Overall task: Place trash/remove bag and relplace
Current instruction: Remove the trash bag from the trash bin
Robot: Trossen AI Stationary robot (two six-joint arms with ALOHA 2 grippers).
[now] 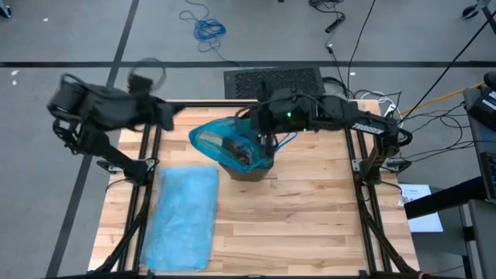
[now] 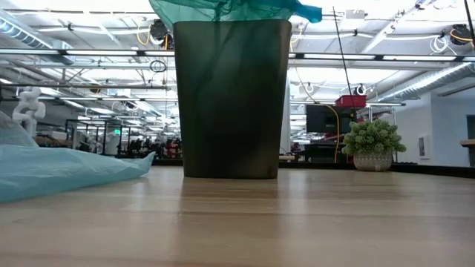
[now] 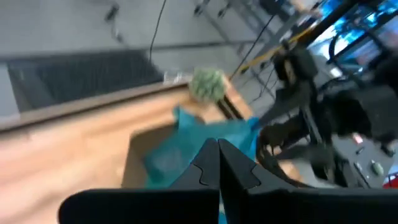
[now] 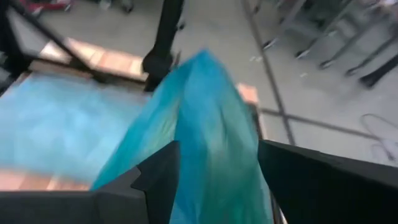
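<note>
My right gripper [image 1: 267, 142] hangs over the mouth of the dark, tapered plastic bin [image 2: 231, 100], its fingers [image 4: 155, 177] spread wide with the teal-blue plastic liner bag [image 4: 199, 143] rising between them; the wrist view does not show whether the pads press the film, so I judge this a loose gather of the bag's rim, made so that the liner can be lifted out, rather than a firm hold. The trash, crumpled brown paper wads [image 1: 239, 152], lies inside the liner within the bin, which is why the bag is taken at its top edge. My left gripper [image 3: 217, 163] moves with its fingers closed on nothing, raised near the table's far left corner and aimed toward the bin. A flat light-blue spare bag [image 1: 186, 217] lies on the pale wooden plank tabletop [image 1: 310, 217], near the bin on my left, ready as the replacement. At the table's far right corner a small green potted plant [image 2: 373, 144] stands before an open workshop hall with ceiling strip lights; cables trail over the grey floor.
</note>
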